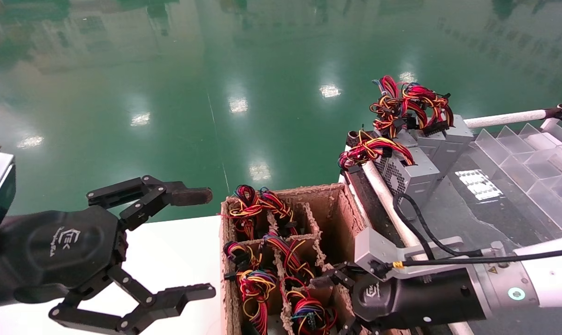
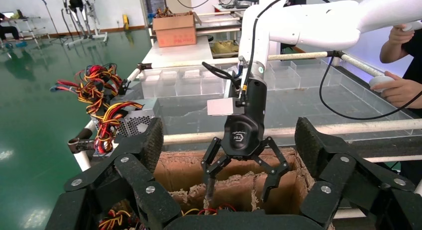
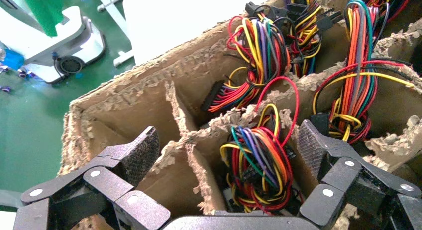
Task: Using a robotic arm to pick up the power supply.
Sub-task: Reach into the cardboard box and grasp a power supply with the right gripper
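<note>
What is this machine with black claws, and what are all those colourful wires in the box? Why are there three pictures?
It is a robot with two arms. One picture comes from a camera on its head, and the other two from cameras on its wrists.

The right hand is open and reaching down into a cardboard box split into little compartments. Inside stand power supplies, the metal boxes that feed electricity to computers. Mostly you see their wire bundles poking up. The right wrist picture shows one bundle between the open fingers.

The left hand hangs open beside the box, holding nothing.

More grey power supplies sit on the table behind.
</note>
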Motion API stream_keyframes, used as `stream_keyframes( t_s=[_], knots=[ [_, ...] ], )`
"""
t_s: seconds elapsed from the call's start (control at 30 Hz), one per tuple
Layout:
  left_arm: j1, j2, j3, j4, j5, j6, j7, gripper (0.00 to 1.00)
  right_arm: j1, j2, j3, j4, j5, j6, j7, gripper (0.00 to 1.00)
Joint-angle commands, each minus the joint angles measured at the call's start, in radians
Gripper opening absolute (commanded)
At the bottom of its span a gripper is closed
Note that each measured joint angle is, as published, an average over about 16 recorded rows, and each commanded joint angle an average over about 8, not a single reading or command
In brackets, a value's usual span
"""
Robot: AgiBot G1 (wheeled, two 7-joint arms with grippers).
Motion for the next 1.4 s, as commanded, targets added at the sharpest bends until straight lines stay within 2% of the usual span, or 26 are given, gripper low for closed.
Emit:
stream_keyframes(
  t_s=[0.03,0.7,0.8,0.97,1.0,1.07,1.4],
  knots=[
    [0.0,0.0,0.0,0.0,0.0,0.0,0.0,1.0,-0.002,0.004,0.001,0.0,0.008,-0.009,-0.008,1.0],
    [0.0,0.0,0.0,0.0,0.0,0.0,0.0,1.0,-0.023,-0.05,-0.028,-0.077,-0.024,0.034,-0.02,1.0],
    [0.0,0.0,0.0,0.0,0.0,0.0,0.0,1.0,-0.022,-0.064,-0.03,-0.105,-0.022,0.033,-0.018,0.73],
    [0.0,0.0,0.0,0.0,0.0,0.0,0.0,1.0,-0.011,-0.089,-0.035,-0.171,-0.017,0.023,-0.021,0.1],
    [0.0,0.0,0.0,0.0,0.0,0.0,0.0,1.0,-0.008,-0.094,-0.035,-0.185,-0.016,0.02,-0.023,0.05],
    [0.0,0.0,0.0,0.0,0.0,0.0,0.0,1.0,-0.002,-0.101,-0.036,-0.217,-0.014,0.014,-0.029,0.0],
    [0.0,0.0,0.001,0.0,0.0,0.0,0.0,1.0,0.033,-0.132,-0.04,-0.379,0.0,-0.023,-0.077,0.0]
  ],
)
